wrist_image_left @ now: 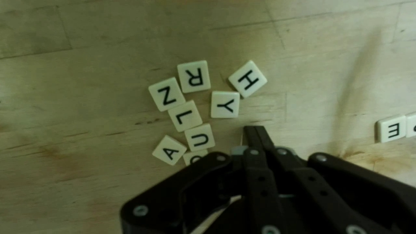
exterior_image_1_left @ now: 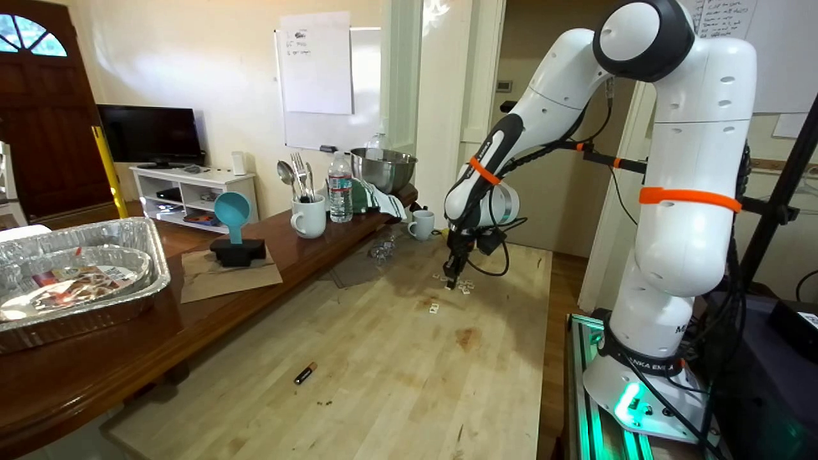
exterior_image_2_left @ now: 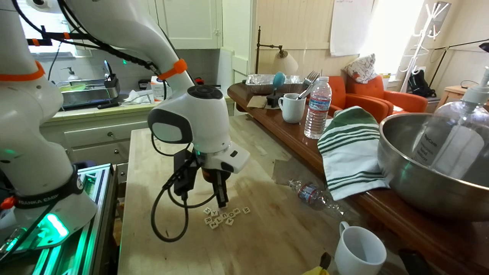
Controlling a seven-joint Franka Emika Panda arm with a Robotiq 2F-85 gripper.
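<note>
- Pale wooden desk (exterior_image_1_left: 409,390), stained in patches.
- The hand (wrist_image_left: 255,129) points down, its fingers together, just beside loosely clustered letter tiles (wrist_image_left: 185,116) on the desk.
- The E tile (wrist_image_left: 392,129) lies apart from these, touching another tile (wrist_image_left: 410,125).
- A battery (exterior_image_1_left: 305,373) lies farther off.

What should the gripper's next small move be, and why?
Probably a short slide, staying low, toward the pair with the E tile. The gripper is shut with nothing visible in its grip, close to the Y tile; in the wrist view it covers part of a half-hidden tile beside the U tile. Whether it touches any tile is unclear, but if it does, sliding could bring that one closer to the pair.
</note>
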